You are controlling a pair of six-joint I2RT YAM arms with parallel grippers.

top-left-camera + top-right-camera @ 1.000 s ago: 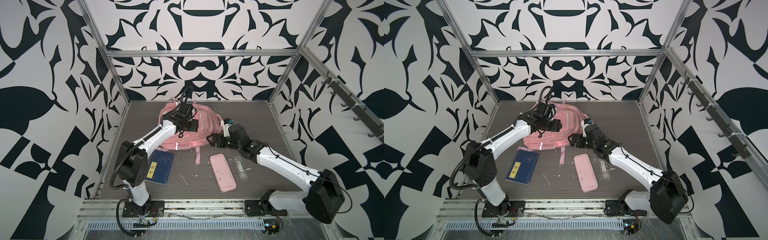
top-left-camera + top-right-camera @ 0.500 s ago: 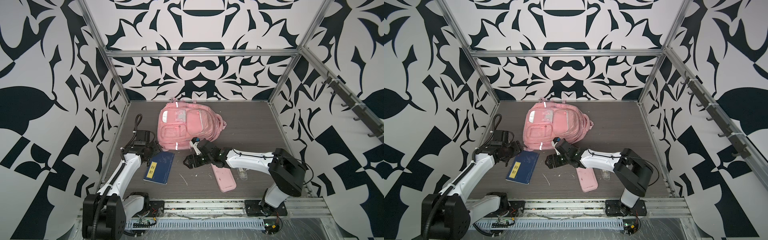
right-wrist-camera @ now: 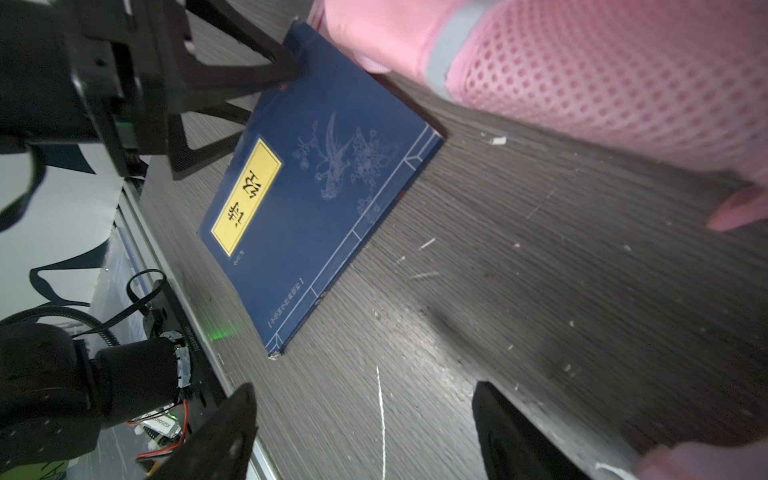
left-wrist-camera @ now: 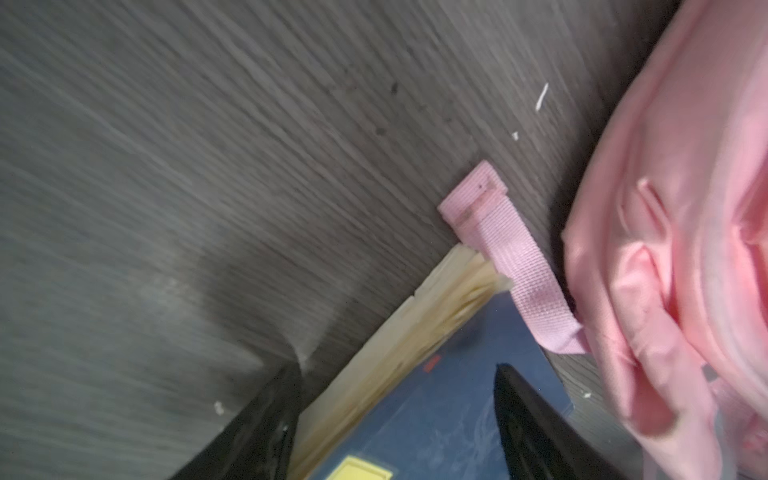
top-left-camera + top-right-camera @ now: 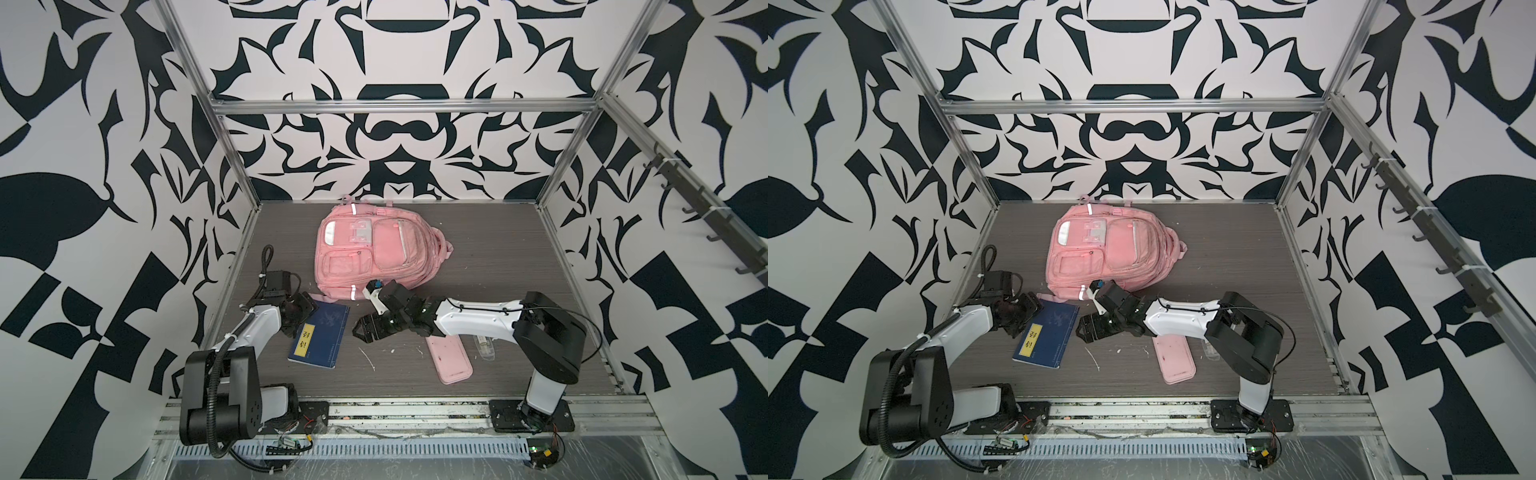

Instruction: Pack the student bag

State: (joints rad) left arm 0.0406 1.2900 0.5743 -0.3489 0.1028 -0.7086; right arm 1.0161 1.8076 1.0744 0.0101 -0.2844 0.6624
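- The student bag (image 5: 370, 253) lies flat at the far middle of the counter (image 5: 519, 257), front pockets facing up; from above no zip looks open, so I judge nothing can go inside yet
- A blue book (image 5: 322, 336) lies flat just near and left of the bag, its yellow label up; lying this flat, it offers little but its thin edges to pinch
- The left fingers (image 4: 266, 424) are spread wide and hold nothing; they sit low at the book's far left corner, one either side of the pale page edge, probably lined up to close on that edge
- The right fingers (image 3: 224, 432) are also wide and empty; they sit low over bare counter just right of the book and point left at it, perhaps to brace the book from the opposite side so it cannot slide away
- A pink strap (image 4: 511, 249) trails from the bag's near left corner across the book's far corner, so lifting the book there may drag the strap along
- A pink pencil case (image 5: 451, 357) and a slim clear item (image 5: 484, 347) lie near right, partly under the right arm, both unpacked
- Packing looks barely begun: the book, the case and the clear item all lie outside the bag
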